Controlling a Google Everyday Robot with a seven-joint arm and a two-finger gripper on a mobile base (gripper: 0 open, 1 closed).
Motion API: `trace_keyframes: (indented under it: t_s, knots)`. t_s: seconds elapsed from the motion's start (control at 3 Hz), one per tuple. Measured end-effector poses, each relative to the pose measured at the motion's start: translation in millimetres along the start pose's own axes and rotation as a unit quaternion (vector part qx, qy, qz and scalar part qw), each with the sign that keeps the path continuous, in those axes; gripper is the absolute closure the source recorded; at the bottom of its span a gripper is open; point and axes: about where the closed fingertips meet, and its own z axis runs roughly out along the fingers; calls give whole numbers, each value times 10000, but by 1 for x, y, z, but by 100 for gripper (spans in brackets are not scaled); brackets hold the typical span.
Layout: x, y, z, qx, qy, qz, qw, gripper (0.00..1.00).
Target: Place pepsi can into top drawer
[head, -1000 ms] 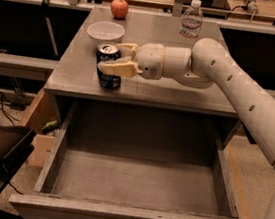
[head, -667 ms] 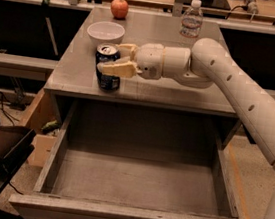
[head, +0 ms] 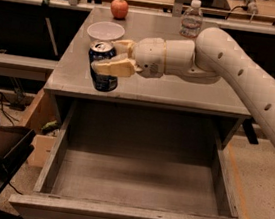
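On the left of the cabinet top [head: 190, 91], a white bowl [head: 106, 30] sits with a red apple [head: 119, 9] behind it. Just in front of the bowl, the pepsi can [head: 101, 71] is held upright just above the cabinet top near the front edge, its long axis vertical. The gripper [head: 105, 55] reaches it from the right, one finger across the can's front and the other behind it, clamped on its sides. Farther right, a water bottle [head: 192, 19] stands at the back. The top drawer [head: 133, 218] is pulled open below, so its cavity lies downward and toward the camera from the can, over the front edge.
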Motion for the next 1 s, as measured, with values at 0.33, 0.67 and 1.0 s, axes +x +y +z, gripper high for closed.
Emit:
trace_keyframes:
  t_s: [0.33,0.67,1.0]
  knots:
    - [-28,59,-17,-385,305,-92,9987,100]
    - [-12,113,-52,-882,747,41,9933,100]
    - [35,139,-88,-937,983,194,9905,100]
